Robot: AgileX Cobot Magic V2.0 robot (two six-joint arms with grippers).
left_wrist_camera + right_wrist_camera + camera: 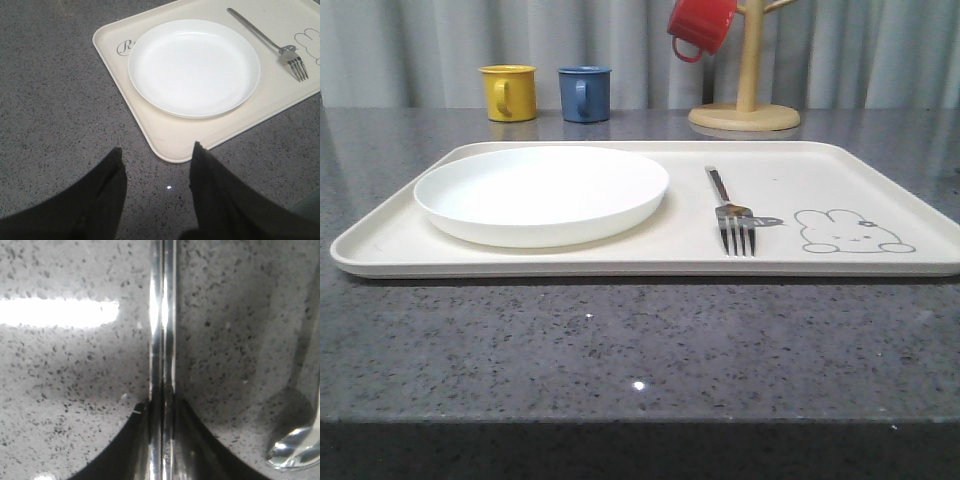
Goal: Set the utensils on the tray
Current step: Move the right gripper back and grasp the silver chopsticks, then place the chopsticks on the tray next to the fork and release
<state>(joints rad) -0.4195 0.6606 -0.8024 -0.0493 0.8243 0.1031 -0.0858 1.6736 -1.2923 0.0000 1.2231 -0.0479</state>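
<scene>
Clamped between the right gripper (161,405) jaws was a pair of long flat metal chopsticks (162,330), held close above the speckled grey stone counter (65,390), with an oval-bowled metal spoon (296,447) lying just beside. Over bare counter near the large cream rectangular tray (170,140), the left gripper (157,165) hung with jaws apart, holding nothing. On that tray rested a round shallow white plate (542,193) and, apart from it, a shiny four-tined metal fork (732,215) beside the bunny drawing (850,232).

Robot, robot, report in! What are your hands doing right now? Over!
Right gripper shut on chopsticks, spoon beside. Left gripper open, empty. Fork, plate on tray. Nothing blocking.
</scene>
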